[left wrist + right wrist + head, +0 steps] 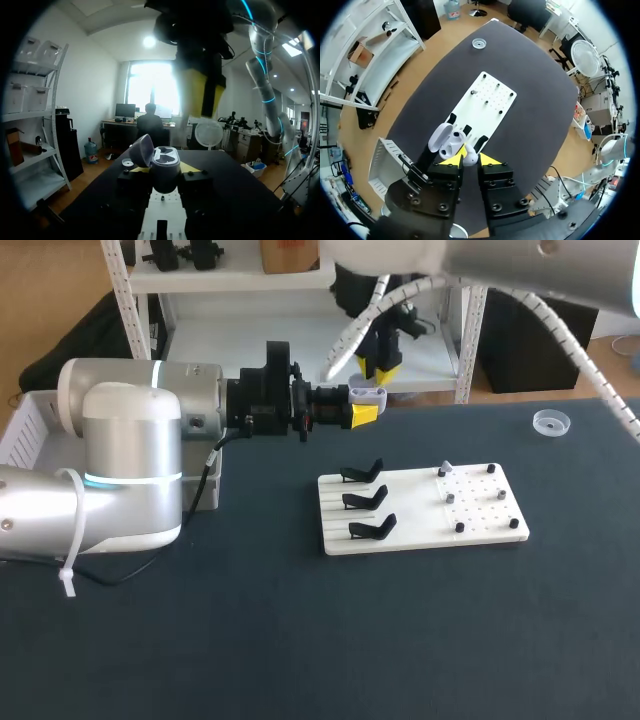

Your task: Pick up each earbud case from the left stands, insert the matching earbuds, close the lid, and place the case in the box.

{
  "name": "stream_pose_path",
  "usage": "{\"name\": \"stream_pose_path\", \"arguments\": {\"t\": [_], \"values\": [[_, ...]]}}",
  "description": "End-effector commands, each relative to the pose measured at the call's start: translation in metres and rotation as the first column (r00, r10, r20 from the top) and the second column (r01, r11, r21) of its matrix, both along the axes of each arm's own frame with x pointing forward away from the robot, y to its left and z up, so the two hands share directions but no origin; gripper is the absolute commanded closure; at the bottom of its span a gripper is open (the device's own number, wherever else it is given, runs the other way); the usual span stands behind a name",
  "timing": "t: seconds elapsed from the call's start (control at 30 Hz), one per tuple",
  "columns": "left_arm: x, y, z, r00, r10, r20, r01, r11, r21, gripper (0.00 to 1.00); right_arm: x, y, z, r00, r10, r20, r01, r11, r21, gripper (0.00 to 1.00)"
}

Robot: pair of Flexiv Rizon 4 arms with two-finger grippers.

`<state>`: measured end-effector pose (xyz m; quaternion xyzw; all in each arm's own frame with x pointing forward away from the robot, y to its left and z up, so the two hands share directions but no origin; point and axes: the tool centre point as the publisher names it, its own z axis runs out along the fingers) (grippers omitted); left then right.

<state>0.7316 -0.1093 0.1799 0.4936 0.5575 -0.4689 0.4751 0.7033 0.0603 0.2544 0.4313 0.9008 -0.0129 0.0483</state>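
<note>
- Holding open earbud case (368, 395) tight in left gripper (366, 407), up in air over end of white board (420, 528); lid (142, 150) flipped up.
- Pinching small white earbud (470, 159) in right gripper (468, 161), just above case, also over board's end.
- 3 black stands (365, 500) in a row on board's end nearer white box (25, 425).
- Box well apart from board; clear round dish (550, 421) near board's other end.
</note>
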Motion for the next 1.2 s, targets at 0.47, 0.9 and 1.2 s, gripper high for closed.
{"name": "stream_pose_path", "arguments": {"t": [0.47,0.9,1.2], "values": [[0.0,0.0,-0.001,1.0,0.001,0.002,-0.001,1.0,-0.003,1.0,0.013,0.002,-0.014,1.0,-0.017,-0.014,0.017,1.0,0.012,1.0],[0.0,0.0,-0.001,1.0,0.001,0.002,-0.001,1.0,-0.003,1.0,0.022,0.0,-0.017,0.999,-0.031,-0.013,0.031,0.999,0.023,1.0],[0.0,0.0,-0.001,1.0,0.001,0.002,-0.001,1.0,-0.003,1.0,0.022,0.002,-0.018,1.0,-0.023,-0.02,0.023,0.999,0.025,1.0]]}}
